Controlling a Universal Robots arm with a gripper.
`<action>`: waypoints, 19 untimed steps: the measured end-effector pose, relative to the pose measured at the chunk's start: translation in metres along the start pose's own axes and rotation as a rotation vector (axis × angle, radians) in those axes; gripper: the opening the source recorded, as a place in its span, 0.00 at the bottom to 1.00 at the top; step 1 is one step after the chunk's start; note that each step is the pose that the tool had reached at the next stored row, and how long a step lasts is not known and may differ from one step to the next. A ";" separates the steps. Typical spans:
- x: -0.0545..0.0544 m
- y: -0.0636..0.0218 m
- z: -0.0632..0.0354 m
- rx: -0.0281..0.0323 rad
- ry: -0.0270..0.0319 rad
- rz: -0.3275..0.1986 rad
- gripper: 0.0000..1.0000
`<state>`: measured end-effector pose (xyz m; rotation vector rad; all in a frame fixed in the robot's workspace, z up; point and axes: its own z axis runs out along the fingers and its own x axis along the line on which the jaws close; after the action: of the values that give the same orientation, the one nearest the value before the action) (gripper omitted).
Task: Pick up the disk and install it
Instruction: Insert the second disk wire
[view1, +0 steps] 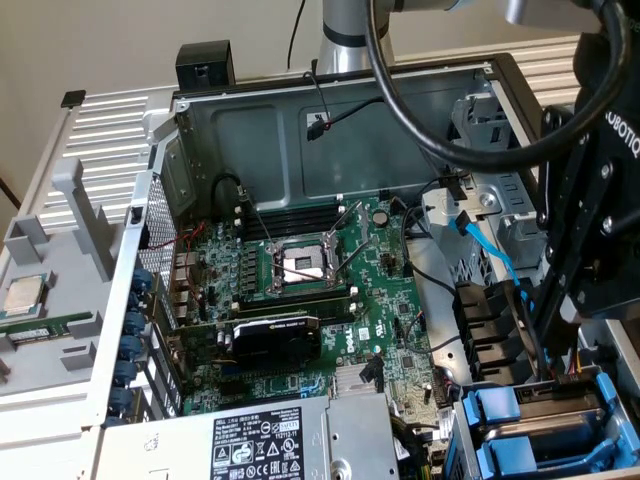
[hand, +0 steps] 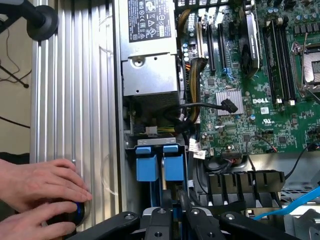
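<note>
The disk's bright blue carrier (view1: 497, 409) (hand: 174, 167) sits in the drive cage (view1: 585, 392) at the case's corner, at the exterior view's lower right. Its metal body and label are hidden inside the cage. My black gripper (view1: 546, 380) (hand: 176, 214) reaches down onto that carrier. Its fingers (hand: 160, 220) stand close together with a thin blue strip of the carrier between them. A second blue carrier (view1: 512, 458) (hand: 147, 167) lies right beside the first.
The open case holds the motherboard (view1: 385, 290), CPU socket (view1: 303, 263), graphics card (view1: 272, 340) and power supply (view1: 270, 440). A blue cable (view1: 488, 235) runs near the cage. A grey tray (view1: 60, 250) holds a processor chip (view1: 22, 294) and green memory stick (view1: 45, 325). A person's hands (hand: 37, 197) rest outside the case.
</note>
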<state>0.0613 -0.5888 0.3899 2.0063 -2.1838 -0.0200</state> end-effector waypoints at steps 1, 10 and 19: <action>0.000 -0.0001 0.0003 -0.0008 -0.0107 -0.002 0.16; 0.004 -0.0017 0.0041 -0.0053 -0.0661 -0.009 0.16; 0.010 -0.0051 0.0160 -0.0084 -0.0968 -0.014 0.16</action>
<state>0.0634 -0.6005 0.3746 2.0568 -2.2231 -0.1306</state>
